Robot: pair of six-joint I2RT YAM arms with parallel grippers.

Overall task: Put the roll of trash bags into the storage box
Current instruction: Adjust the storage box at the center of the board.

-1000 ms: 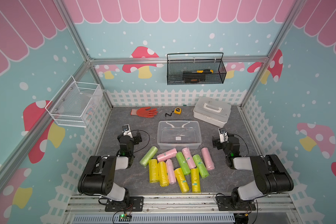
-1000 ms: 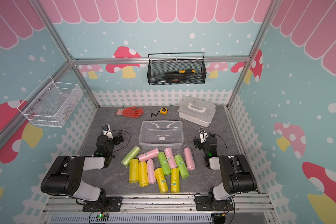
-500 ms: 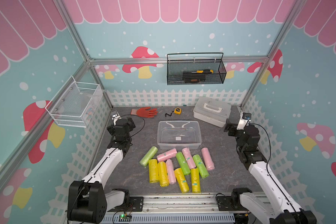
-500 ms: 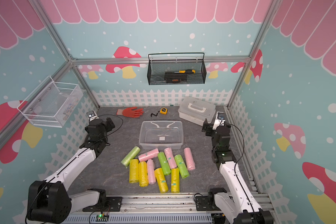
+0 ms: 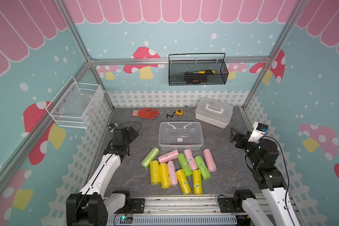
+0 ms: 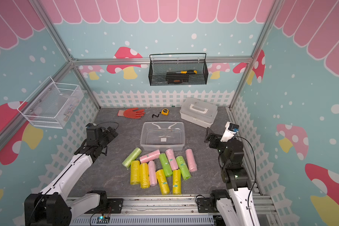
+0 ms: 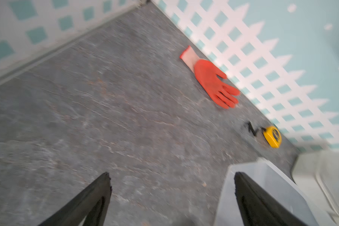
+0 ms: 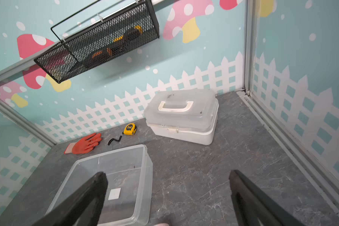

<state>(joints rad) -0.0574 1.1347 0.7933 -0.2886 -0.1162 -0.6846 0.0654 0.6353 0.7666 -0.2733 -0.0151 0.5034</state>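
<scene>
Overhead, in both top views, the left pincer [image 5: 134,133] hangs with its jaws spread wide above the grey tabletop [image 5: 131,176], off the left side of the storage box [image 5: 180,145] and touching nothing. The right pincer [image 5: 233,136] is spread just as wide on the box's other side, near the white case [image 5: 213,113], and it grips nothing either. The clear box sits mid-tabletop, and the rolls of trash bags [image 5: 184,164], green, pink and yellow, lie in a loose cluster on the tabletop just in front of it, apart from both arms. The left wrist view is blurred, yet the left pincer [image 7: 171,174] plainly shows two black fingers [image 7: 98,195] set far apart over bare tabletop. One of them crosses in front of a corner of the storage box [image 7: 272,176], with the orange glove [image 7: 213,84] and the yellow tape measure [image 7: 272,137] lying beyond by the fence. The right wrist view is sharp: the right pincer [image 8: 167,173] is fully spread, one finger over the storage box [image 8: 145,156] and the other over bare tabletop, pinching nothing. The white case [image 8: 182,117], the glove [image 8: 86,143], the tape measure [image 8: 130,129] and the black mesh basket [image 8: 98,43] on the wall lie ahead.
</scene>
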